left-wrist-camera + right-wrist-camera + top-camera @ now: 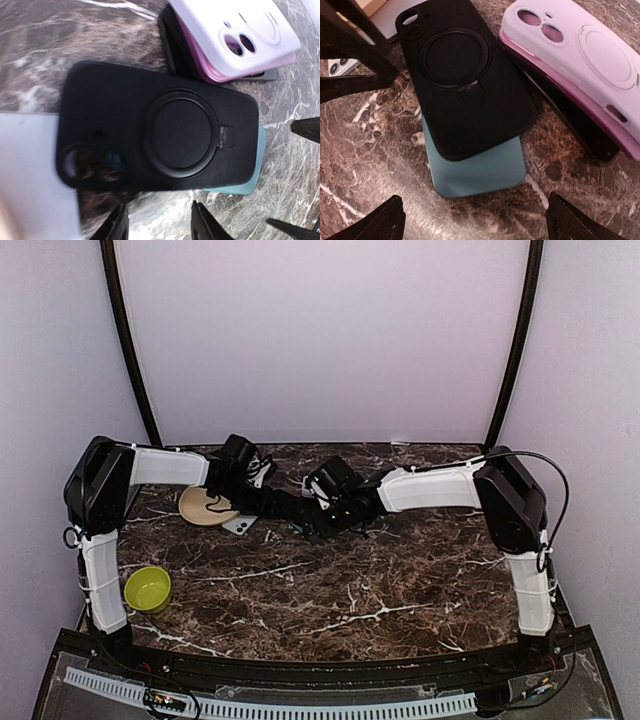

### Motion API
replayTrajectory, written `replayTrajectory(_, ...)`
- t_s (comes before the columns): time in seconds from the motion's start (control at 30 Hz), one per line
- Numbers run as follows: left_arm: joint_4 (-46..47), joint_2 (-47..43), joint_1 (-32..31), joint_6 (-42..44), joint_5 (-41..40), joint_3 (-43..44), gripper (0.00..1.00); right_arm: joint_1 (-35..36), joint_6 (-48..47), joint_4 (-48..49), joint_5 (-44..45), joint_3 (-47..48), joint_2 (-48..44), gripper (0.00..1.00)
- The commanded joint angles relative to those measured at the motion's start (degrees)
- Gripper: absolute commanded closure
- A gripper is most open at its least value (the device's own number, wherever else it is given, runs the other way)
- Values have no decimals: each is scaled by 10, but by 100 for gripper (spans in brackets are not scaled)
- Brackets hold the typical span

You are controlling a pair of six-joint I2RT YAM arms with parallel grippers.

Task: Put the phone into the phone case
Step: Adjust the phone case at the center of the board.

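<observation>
Right gripper (475,222) fingers stand wide apart and left gripper (160,227) fingers are parted, neither holding anything. The black phone case (465,80) lies askew over the teal phone (480,172) on the marble table (370,150); the phone looks covered rather than seated, with aligning and pressing in left to do

no readable txt, no brand or nos. on black phone case (465,80)

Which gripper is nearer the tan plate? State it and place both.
Left. The left gripper hovers just right of the tan plate, over the black case; the right gripper faces it from farther right, across that case.
</observation>
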Motion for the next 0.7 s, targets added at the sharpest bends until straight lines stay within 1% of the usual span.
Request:
replayTrajectory(0.0, -39, -71, 11, 6, 27, -14, 49, -26, -52, -19, -3, 50, 38, 1)
replayTrajectory(0.03, -43, -80, 12, 10, 33, -16, 47, -26, -56, -18, -5, 51, 43, 1)
replayTrajectory(0.13, -49, -98, 14, 20, 37, -25, 37, -22, -62, -34, -29, 65, 60, 1)
replayTrajectory(0.23, -60, -105, 16, 32, 36, -24, 32, -16, -63, -31, -44, 70, 69, 1)
replayTrajectory(0.4, -68, -109, 20, 41, 35, -19, 31, -14, -61, -44, -49, 111, 100, 1)
replayTrajectory(0.53, -69, -108, 21, 42, 38, -19, 31, -7, -63, -69, -18, 140, 124, 2)
replayTrajectory(0.6, -72, -110, 21, 42, 38, -21, 31, -7, -61, -83, -23, 148, 135, 5)
replayTrajectory(0.67, -72, -113, 22, 43, 36, -25, 31, -7, -52, -86, -27, 146, 135, 12)
